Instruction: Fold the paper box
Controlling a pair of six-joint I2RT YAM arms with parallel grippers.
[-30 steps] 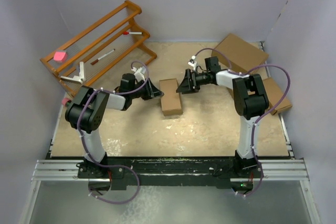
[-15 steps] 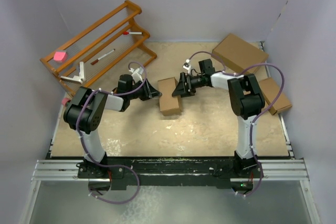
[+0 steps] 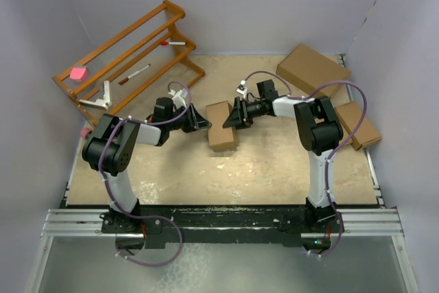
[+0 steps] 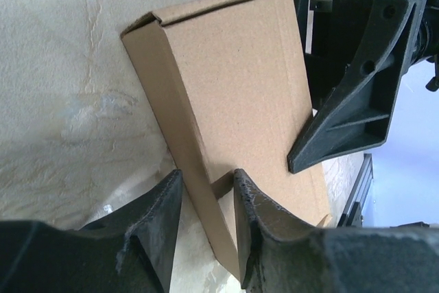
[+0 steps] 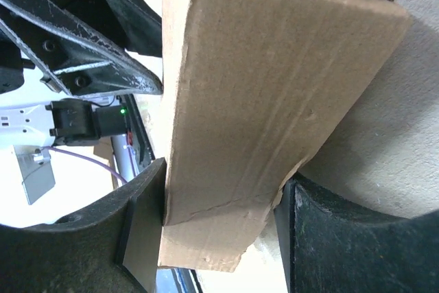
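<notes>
The paper box (image 3: 221,126) is folded into a small shallow brown box and lies mid-table between both arms. My left gripper (image 3: 204,123) comes from the left. In the left wrist view its jaws (image 4: 206,183) are partly open astride the box's near side wall, one finger over the lid and one outside. My right gripper (image 3: 230,122) comes from the right. In the right wrist view its jaws (image 5: 223,217) press both faces of the box (image 5: 274,66) at a crumpled end.
A wooden rack (image 3: 127,60) with markers and a pink item (image 3: 78,73) stands at the back left. A larger brown box (image 3: 313,68) sits at the back right, a flat one (image 3: 357,125) by the right wall. Purple walls enclose the table.
My right gripper has moved left up to the box and closed its jaws onto the box's right edge. The left gripper has hardly moved and is opening its jaws.
</notes>
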